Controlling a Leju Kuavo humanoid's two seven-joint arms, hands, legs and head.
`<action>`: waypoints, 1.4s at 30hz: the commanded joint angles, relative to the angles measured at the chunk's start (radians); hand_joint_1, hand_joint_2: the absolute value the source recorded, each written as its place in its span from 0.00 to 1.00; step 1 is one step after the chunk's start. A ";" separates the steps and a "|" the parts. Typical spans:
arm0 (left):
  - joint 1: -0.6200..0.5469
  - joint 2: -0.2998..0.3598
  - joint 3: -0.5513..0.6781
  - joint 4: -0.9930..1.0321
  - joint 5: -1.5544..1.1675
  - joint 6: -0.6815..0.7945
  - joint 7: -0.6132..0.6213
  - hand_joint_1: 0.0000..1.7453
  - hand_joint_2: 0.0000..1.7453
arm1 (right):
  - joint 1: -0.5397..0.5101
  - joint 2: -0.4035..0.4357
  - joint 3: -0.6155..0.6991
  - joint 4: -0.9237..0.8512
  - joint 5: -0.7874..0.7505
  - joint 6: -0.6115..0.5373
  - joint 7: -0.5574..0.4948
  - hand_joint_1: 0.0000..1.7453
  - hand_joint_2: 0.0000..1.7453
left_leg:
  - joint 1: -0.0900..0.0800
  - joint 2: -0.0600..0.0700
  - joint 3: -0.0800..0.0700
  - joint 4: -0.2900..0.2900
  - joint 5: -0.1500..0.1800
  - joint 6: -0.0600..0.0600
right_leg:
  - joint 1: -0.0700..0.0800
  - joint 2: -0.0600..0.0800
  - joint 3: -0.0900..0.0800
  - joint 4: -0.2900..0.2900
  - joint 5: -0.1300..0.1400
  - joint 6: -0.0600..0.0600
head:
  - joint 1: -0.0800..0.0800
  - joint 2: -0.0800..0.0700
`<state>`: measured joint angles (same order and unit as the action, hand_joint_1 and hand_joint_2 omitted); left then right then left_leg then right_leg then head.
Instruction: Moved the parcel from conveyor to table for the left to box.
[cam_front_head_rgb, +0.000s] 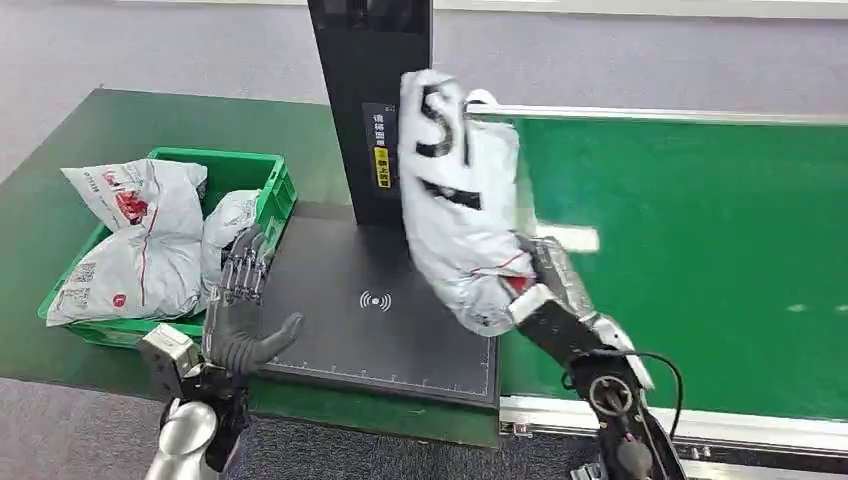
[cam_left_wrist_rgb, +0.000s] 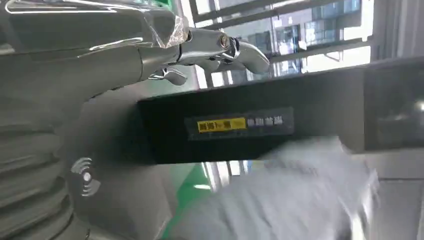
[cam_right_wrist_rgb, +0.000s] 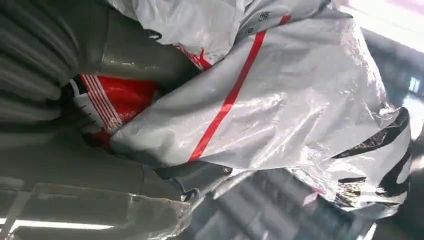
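White crinkled plastic parcel hangs gripped in the right hand above the black scanner pad; at roughly 8 o'clock, the left hand is spread, apparently empty.

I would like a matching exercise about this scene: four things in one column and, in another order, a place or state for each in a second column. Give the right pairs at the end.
Things:
1. parcel
2. green crate
3. left hand
4. black pad

Places or states:
A. holds several grey bags, at the left of the table
B. lies flat between the crate and the green conveyor
C. lifted in the air, gripped by the right hand
D. holds nothing, fingers apart, at the pad's left edge

Pairs: 1-C, 2-A, 3-D, 4-B
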<state>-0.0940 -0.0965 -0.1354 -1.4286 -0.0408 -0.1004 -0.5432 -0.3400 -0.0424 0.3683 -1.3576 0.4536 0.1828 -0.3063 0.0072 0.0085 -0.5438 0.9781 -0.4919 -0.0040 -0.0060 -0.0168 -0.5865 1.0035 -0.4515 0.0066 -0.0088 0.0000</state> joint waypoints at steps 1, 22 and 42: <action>-0.076 0.032 -0.017 0.174 0.084 -0.041 0.002 0.00 1.00 | -0.262 -0.093 0.393 0.223 0.040 0.121 0.017 1.00 1.00 | -0.001 0.002 0.002 -0.001 0.000 0.000 | -0.001 0.004 0.000 -0.001 0.001 0.000 | 0.000 0.000; -0.116 0.015 -0.021 0.178 0.110 0.018 0.055 0.00 1.00 | -0.371 -0.095 0.618 0.328 0.184 0.033 0.122 0.14 1.00 | 0.000 -0.002 0.001 -0.001 0.001 0.000 | 0.000 0.000 0.001 -0.001 0.001 0.000 | 0.000 0.000; -0.106 0.047 -0.037 0.169 0.113 0.016 0.018 0.00 1.00 | 0.016 -0.026 0.129 0.155 -0.320 -0.170 -0.204 0.00 0.00 | 0.000 -0.003 0.002 -0.002 0.000 0.000 | 0.000 -0.001 0.002 -0.002 0.000 0.000 | 0.000 0.000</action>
<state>-0.2033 -0.0832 -0.1419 -1.2970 0.0732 -0.0797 -0.5173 -0.4335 -0.0927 0.6334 -1.1532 0.2024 -0.0069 -0.4826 0.0070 0.0071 -0.5440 0.9784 -0.4918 -0.0041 -0.0061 -0.0172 -0.5868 1.0034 -0.4512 0.0069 -0.0088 0.0000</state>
